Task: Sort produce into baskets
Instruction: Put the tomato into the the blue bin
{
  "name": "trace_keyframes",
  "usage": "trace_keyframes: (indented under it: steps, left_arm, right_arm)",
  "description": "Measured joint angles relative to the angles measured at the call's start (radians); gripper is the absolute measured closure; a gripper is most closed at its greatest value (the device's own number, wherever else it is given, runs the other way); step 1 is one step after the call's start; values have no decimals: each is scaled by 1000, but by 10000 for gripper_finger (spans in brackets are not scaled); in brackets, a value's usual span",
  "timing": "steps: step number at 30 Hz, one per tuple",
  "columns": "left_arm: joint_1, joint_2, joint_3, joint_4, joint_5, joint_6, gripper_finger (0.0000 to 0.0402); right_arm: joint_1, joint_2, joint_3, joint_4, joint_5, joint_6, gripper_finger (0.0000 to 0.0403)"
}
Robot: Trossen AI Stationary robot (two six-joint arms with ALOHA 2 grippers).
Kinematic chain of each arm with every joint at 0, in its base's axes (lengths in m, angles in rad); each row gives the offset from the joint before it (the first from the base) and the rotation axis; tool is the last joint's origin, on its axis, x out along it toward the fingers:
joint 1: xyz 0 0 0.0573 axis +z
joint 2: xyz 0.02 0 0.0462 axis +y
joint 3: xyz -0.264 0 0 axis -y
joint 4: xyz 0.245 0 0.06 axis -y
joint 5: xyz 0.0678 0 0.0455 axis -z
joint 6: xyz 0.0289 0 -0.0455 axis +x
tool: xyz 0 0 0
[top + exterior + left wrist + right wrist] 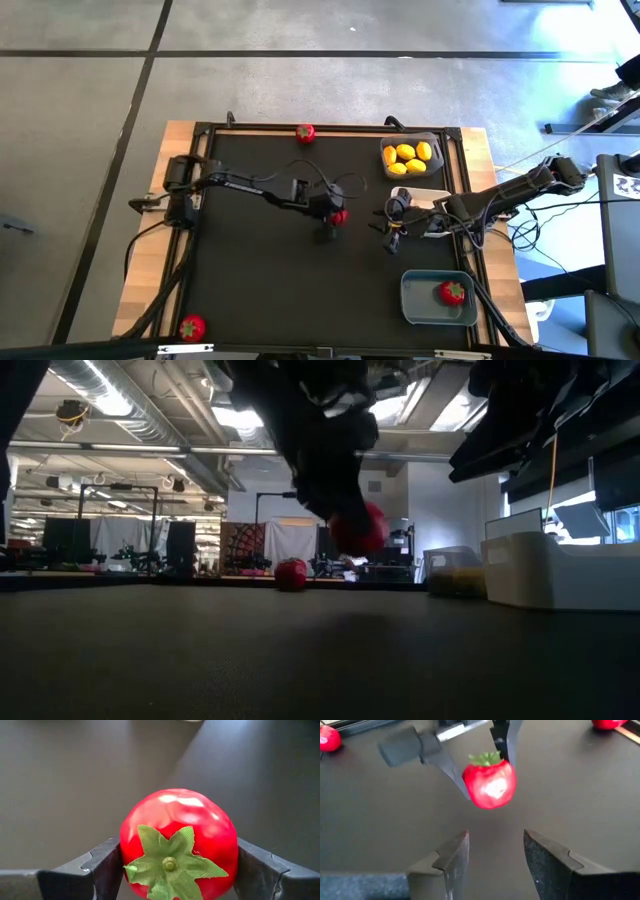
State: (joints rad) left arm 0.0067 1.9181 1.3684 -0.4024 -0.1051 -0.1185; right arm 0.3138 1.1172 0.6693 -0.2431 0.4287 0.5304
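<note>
One red fruit (178, 844) is sitting clamped in the left gripper (334, 216), hanging above the table (260, 270) near its middle, green top toward the wrist. Right of that fruit, the right gripper (394, 222) is hovering with its fingers (451, 860) parted and nothing between them. Farther right of the fruit, the dark basket (437, 162) is holding yellow lemons (410, 158), the white basket (432, 199) is lying under the right arm, and the blue-grey basket (412, 302) is holding another red fruit (452, 292). Two more red fruits (305, 132) are lying at the table's edges.
</note>
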Motion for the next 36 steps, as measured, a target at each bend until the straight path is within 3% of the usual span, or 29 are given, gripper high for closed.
trace_keyframes:
  steps: [13, 18, 23, 29, 36]
  left_arm:
    - [60, 110, 30, -82, 38, -11, 110]
    - [52, 105, 30, -72, 23, -18, 87]
    - [52, 107, 30, -69, 14, -30, 59]
    - [52, 89, 30, -62, 11, -7, 57]
    - [52, 49, 31, -99, 11, 13, 59]
  right_arm:
    - [0, 59, -1, -9, 17, 24, 214]
    - [0, 100, -1, 8, 16, 26, 211]
    - [0, 123, -1, 10, 17, 24, 165]
    - [0, 125, -1, 14, 20, 21, 103]
    - [0, 125, -1, 27, 25, 15, 82]
